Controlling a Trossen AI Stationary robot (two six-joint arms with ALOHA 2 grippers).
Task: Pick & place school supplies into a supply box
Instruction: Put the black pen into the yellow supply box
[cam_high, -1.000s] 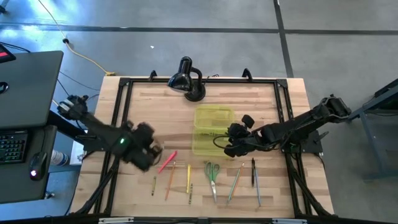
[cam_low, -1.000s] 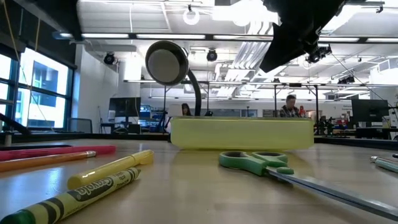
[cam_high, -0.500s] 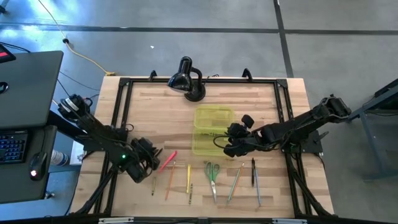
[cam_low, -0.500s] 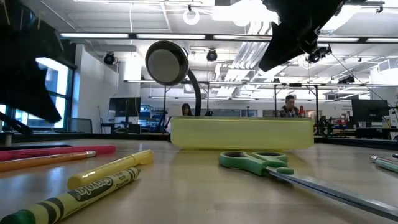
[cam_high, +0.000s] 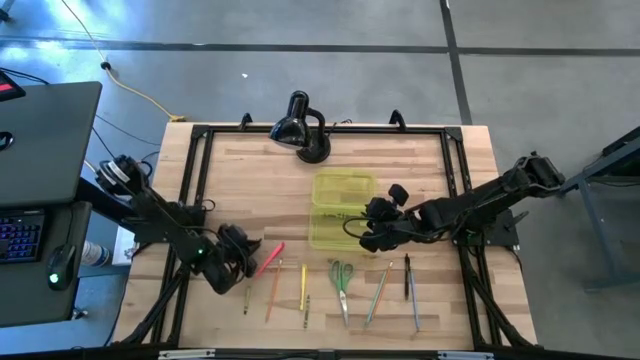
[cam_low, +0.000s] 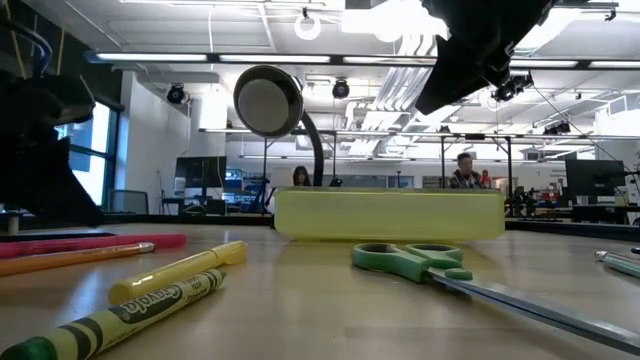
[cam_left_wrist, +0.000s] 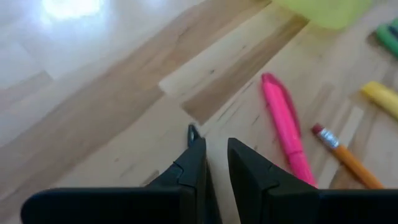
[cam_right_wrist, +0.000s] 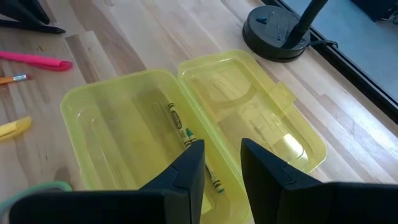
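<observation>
The supply box (cam_high: 338, 211) lies open in the middle of the table. Its tray (cam_right_wrist: 118, 124) has crayons (cam_right_wrist: 186, 137) on its floor, and its lid (cam_right_wrist: 249, 112) lies flat beside it. Pens and pencils lie in a row by the near edge. Among them are a pink marker (cam_left_wrist: 283, 121), an orange pencil (cam_left_wrist: 345, 155) and green scissors (cam_high: 341, 280). My left gripper (cam_left_wrist: 211, 146) is low over the wood, just left of the pink marker (cam_high: 270, 258). Its fingers stand a little apart with a black pen on the table beneath them. My right gripper (cam_right_wrist: 221, 152) hovers over the box, open and empty.
A black desk lamp (cam_high: 300, 125) stands at the far edge behind the box. A black frame (cam_high: 195, 180) runs along the table's sides. A yellow marker (cam_low: 180, 272) and a crayon (cam_low: 120, 320) lie close to the low camera. Bare wood lies left of the box.
My left gripper has come down from well above the table to just over the wood beside the pink marker. It has shifted a little toward the near edge and tipped as it sank. The pens and the box have not moved.
</observation>
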